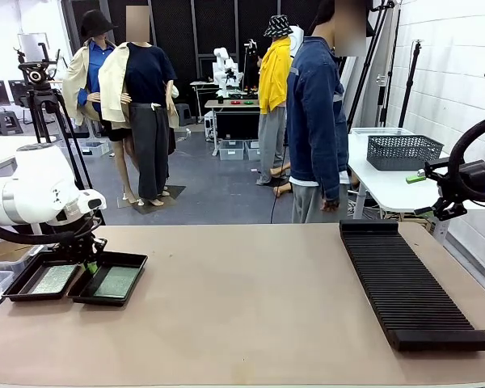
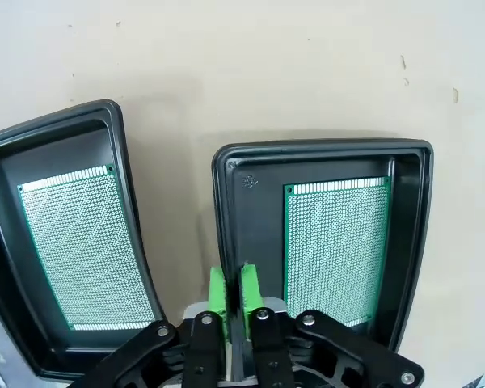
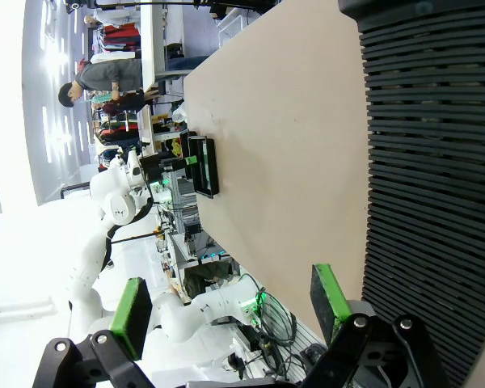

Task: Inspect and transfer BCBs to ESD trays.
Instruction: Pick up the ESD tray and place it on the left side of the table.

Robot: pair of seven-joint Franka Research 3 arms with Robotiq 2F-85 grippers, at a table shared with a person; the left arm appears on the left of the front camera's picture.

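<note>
Partly cropped: left gripper point(image 2: 234, 293) nearly pressed together over tray point(image 2: 226, 174) wall; right gripper point(image 3: 230, 307) spread.

At your table's left end sit two ESD trays point(image 1: 16, 289) point(image 1: 137, 267) side by side, one of the BCBs point(image 1: 54, 279) point(image 1: 116, 281) flat in each. The slotted rack point(image 1: 408, 283) lies toward the right end. A person point(image 1: 315, 121) stands behind the far edge.

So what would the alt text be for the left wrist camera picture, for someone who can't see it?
Two black ESD trays sit side by side on a beige table, each holding one green BCB. The left pincer, its green pads nearly together, straddles the left wall of the right-hand tray.
</note>
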